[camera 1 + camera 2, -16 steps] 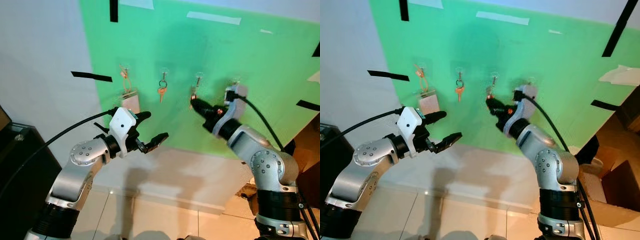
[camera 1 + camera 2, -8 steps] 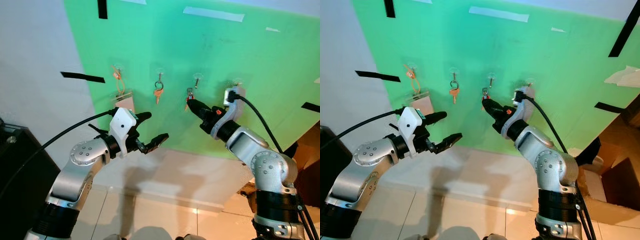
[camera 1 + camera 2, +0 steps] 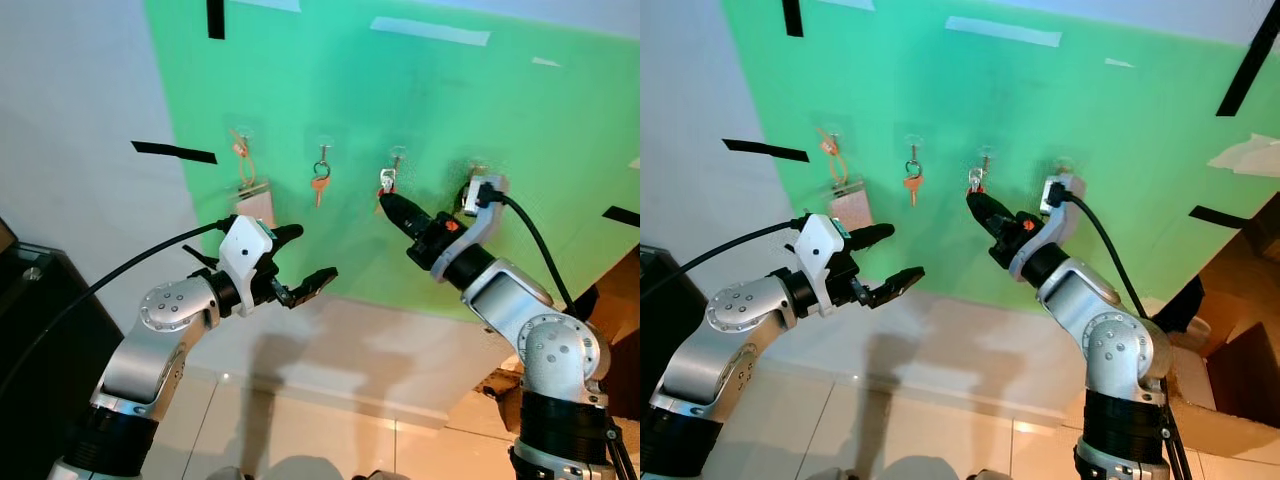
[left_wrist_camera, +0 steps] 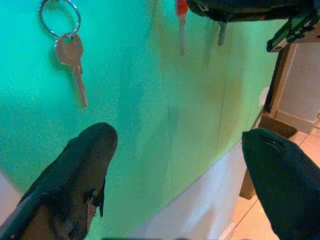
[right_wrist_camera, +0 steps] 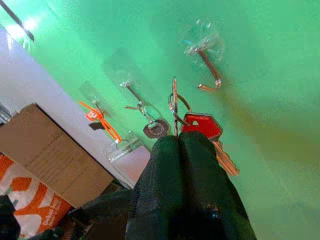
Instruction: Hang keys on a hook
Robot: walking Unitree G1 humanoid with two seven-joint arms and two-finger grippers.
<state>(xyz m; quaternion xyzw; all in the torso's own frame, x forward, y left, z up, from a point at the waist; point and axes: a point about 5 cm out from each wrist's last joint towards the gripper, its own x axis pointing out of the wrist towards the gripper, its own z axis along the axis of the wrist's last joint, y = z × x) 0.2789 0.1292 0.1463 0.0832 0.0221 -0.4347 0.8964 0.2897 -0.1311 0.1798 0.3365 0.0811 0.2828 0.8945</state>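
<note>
A green board on the wall carries a row of clear hooks. My right gripper is shut on a key ring with a red-headed key. It holds the ring just below the third hook, close to the board; the bent metal hook sits slightly beyond the ring. The second hook bears a single key on a ring. My left gripper stands open lower left of the hooks, holding nothing, its fingers pointed at the board.
An orange lanyard with a clear card holder hangs from the leftmost hook. A fourth hook sits beside my right wrist. A black cabinet stands at the left, a cardboard box at the right, tiled floor below.
My right gripper has lifted the key ring up toward the third hook. The head camera has shifted a little. The left arm has stayed put.
</note>
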